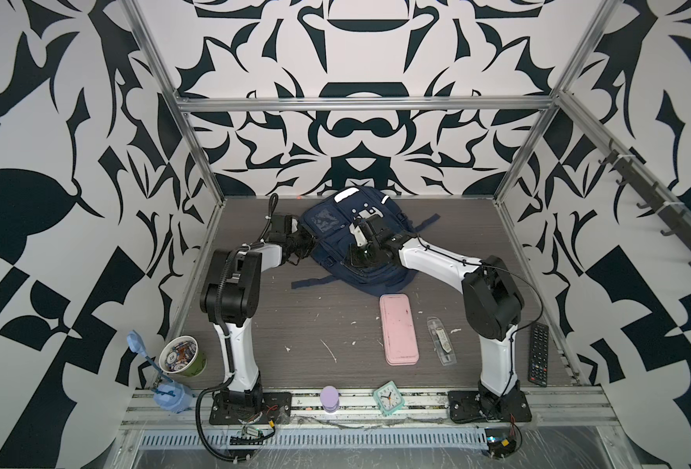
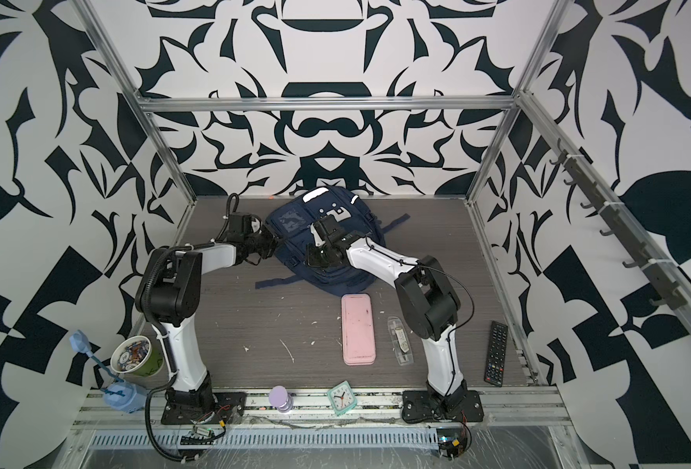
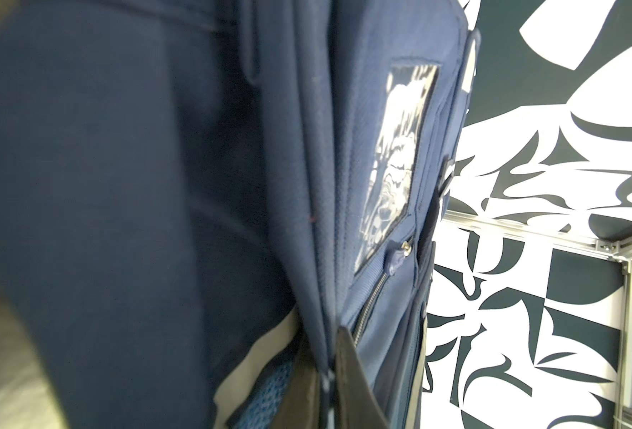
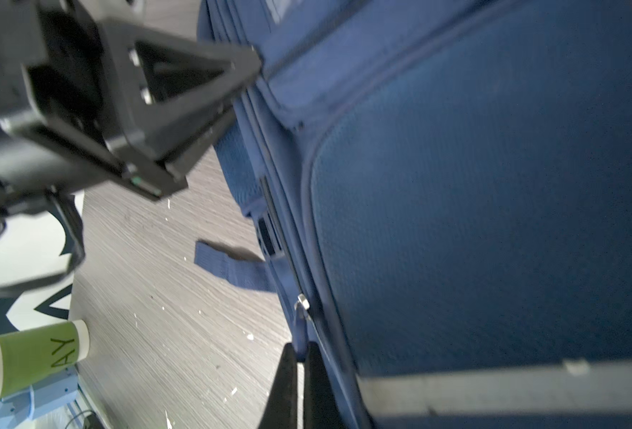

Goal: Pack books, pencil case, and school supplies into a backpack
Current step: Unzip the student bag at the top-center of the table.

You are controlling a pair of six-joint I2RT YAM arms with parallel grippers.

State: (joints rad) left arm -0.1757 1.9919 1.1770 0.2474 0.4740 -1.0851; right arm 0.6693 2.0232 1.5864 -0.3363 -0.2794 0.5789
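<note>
In a top view: backpack [image 1: 335, 245] flat at the table's 12 o'clock, top toward the far wall. Left gripper [image 1: 301, 243] at the bag's 9 o'clock edge. Right gripper [image 1: 360, 260] down on the front panel, toward 6 o'clock. Pencil case [image 1: 398, 329] at the bag's 5 o'clock, apart from it. School supplies [image 1: 441, 341] just beside the case at its 3 o'clock. Both on bare table close to the right arm, probably parked there for loading after the opening. No books in sight; already inside or not, cannot tell.

Left wrist view: left gripper [image 3: 325, 366] pressed together on a seam fold at the bag's side, beside a zip track and not far from the clear card window [image 3: 392, 159]. Judged an anchoring hold, keeping the cloth taut against the other arm's tug.

Right wrist view: right gripper [image 4: 299, 366] pinching the blue zip pull [image 4: 300, 330], silver slider just past the fingertips. Left gripper's tip across the panel, on the bag's edge. Likely step: unzipping a compartment, with case and packet not yet packed.
</note>
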